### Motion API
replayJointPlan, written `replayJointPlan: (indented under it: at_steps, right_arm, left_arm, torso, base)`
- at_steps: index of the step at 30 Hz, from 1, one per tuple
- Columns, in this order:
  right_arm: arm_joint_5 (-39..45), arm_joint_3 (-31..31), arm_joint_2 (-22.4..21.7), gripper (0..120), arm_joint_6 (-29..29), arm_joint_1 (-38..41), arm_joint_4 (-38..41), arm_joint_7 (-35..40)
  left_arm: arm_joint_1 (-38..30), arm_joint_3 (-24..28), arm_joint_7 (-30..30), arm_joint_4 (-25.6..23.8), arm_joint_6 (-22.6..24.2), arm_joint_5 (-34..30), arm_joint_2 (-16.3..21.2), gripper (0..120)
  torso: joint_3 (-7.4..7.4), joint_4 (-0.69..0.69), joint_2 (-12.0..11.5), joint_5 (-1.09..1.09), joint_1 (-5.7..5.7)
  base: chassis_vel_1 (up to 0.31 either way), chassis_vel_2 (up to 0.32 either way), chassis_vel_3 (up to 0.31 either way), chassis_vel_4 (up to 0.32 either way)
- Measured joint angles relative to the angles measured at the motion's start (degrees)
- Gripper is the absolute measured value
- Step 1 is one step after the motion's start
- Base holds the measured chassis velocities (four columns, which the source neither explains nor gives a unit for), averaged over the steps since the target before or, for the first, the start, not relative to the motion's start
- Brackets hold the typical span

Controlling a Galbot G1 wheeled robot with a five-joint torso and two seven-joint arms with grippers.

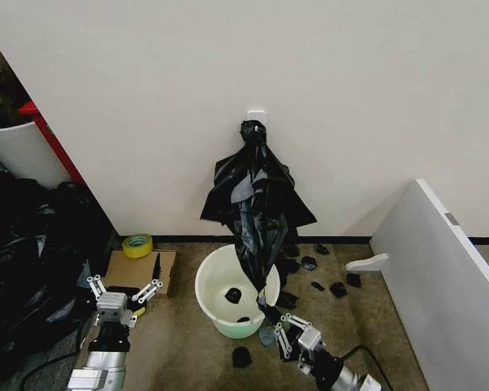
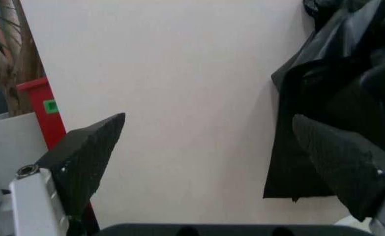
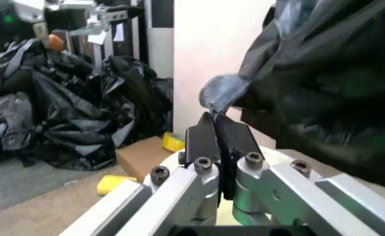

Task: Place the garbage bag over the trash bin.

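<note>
A knotted black bundle (image 1: pixel 253 134) hangs from a white hook on the wall. From it the glossy black garbage bag (image 1: pixel 257 244) drapes down across the far right rim of the trash bin (image 1: pixel 214 311), a cream-white bucket with a pale green base. My right gripper (image 1: pixel 279 327) sits low beside the bin's right side. In the right wrist view this gripper (image 3: pixel 213 118) is shut on a thin fold at the lower end of the garbage bag (image 3: pixel 323 73). My left gripper (image 1: pixel 122 285) hovers open to the left of the bin. In the left wrist view it (image 2: pixel 209 120) faces the wall.
Small black scraps (image 1: pixel 318 277) litter the floor right of the bin, and some lie inside it. A cardboard box (image 1: pixel 143 270) with a yellow tape roll (image 1: pixel 136 244) sits left. A heap of black bags (image 1: pixel 33 244) fills the left corner. A white board (image 1: pixel 440 269) leans at right.
</note>
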Motion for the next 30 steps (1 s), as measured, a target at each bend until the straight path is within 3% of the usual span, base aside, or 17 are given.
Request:
replayJointPlan:
  at_steps: [9,15,20,22,23,27,30]
  right_arm:
    - [-2.1,0.8,0.3,0,2.4,-0.1,-0.8,-0.2]
    - [-4.4,0.1,1.4,0,2.4,0.4,-0.8,4.6]
    - [-10.7,0.5,2.7,0,1.8,3.1,-0.8,10.3]
    - [-12.8,1.1,3.0,0,1.8,5.0,-1.0,11.4]
    - [-12.8,1.1,3.0,0,1.8,5.0,-1.0,11.4]
    - [-13.6,0.6,3.0,0,1.1,7.5,-1.2,12.1]
    - [-13.2,-2.8,1.5,0,-0.5,11.0,-2.1,12.2]
  left_arm:
    - [0.1,1.0,0.0,-0.2,-0.1,0.3,0.1,100]
    - [-1.0,5.1,1.9,-3.1,1.0,-2.5,3.6,100]
    - [-5.2,10.8,5.1,-6.3,4.4,-11.0,13.5,100]
    - [-10.0,13.6,6.2,-7.3,7.4,-17.8,20.1,100]
    - [-10.0,13.6,6.2,-7.3,7.4,-17.8,20.1,100]
    - [-18.3,16.8,6.3,-7.7,12.7,-26.8,26.2,100]
    - [-20.1,16.5,5.6,-7.0,15.7,-29.3,27.7,100]
  torso:
    - [0.0,0.01,0.0,0.0,0.0]
    - [0.0,0.0,0.0,-0.01,0.0]
    - [0.0,0.01,0.0,-0.01,0.0]
    - [0.0,0.0,0.0,0.0,0.0]
    - [0.0,0.0,0.0,0.0,0.0]
    - [0.01,-0.08,0.0,-0.03,0.01]
    - [0.01,0.08,0.0,0.03,0.0]
  base:
    - [0.0,0.0,0.0,0.0]
    - [0.0,0.0,0.0,0.0]
    - [0.0,0.0,0.0,0.0]
    - [0.0,0.0,0.0,0.0]
    - [0.0,0.0,0.0,0.0]
    - [0.0,0.0,0.0,0.0]
    - [0.0,0.0,0.0,0.0]
